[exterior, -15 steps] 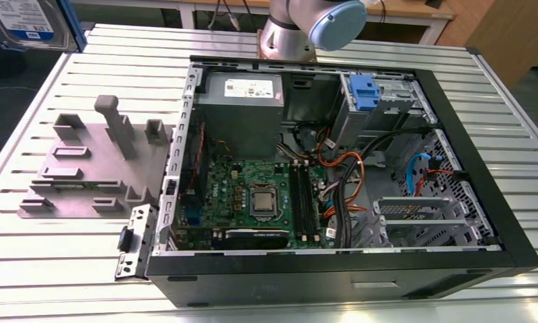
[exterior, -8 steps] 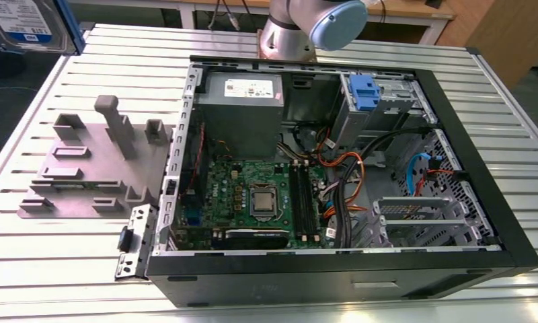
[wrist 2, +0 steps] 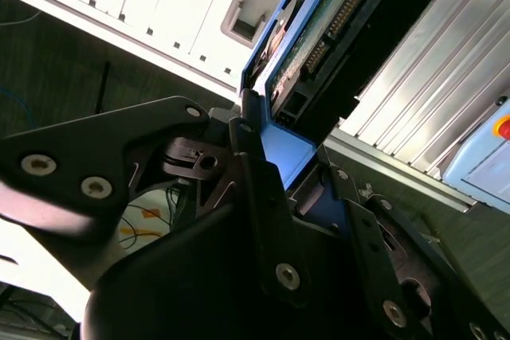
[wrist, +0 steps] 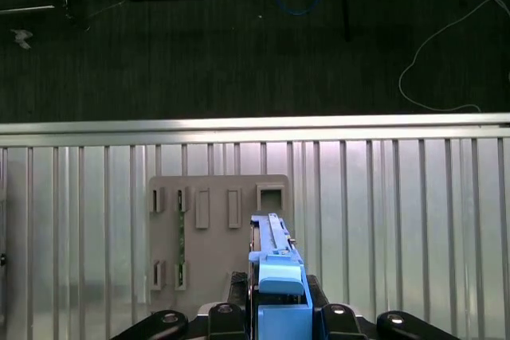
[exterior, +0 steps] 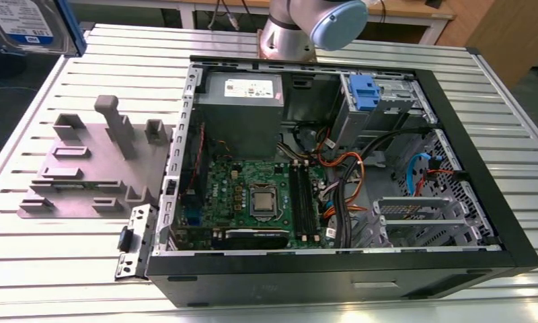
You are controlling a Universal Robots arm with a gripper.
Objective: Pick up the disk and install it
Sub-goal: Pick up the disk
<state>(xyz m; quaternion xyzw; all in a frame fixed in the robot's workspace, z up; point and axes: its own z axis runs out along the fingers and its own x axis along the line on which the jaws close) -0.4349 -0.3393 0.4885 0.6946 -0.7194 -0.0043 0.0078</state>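
Note:
The disk (exterior: pixel 27 27) hangs high in the exterior view's top left corner, its white-and-blue label facing the camera and a blue frame along its side. In the second wrist view my gripper (wrist 2: pixel 279 165) is shut on the disk (wrist 2: pixel 319 29), black fingers (wrist 2: pixel 255 197) clamping the blue frame, with the green circuit board side showing. In the first wrist view the disk (wrist: pixel 275 252) stands edge-on in the gripper (wrist: pixel 279 308), above the grey fixture plate (wrist: pixel 215 236).
An open computer case (exterior: pixel 341 188) lies on the slatted aluminium table (exterior: pixel 62 256), with motherboard, cables and a drive bay holding a blue bracket (exterior: pixel 363 91). The grey fixture plate (exterior: pixel 89 168) with upright posts sits at the case's exterior-view left. The arm's base (exterior: pixel 296 33) stands behind the case.

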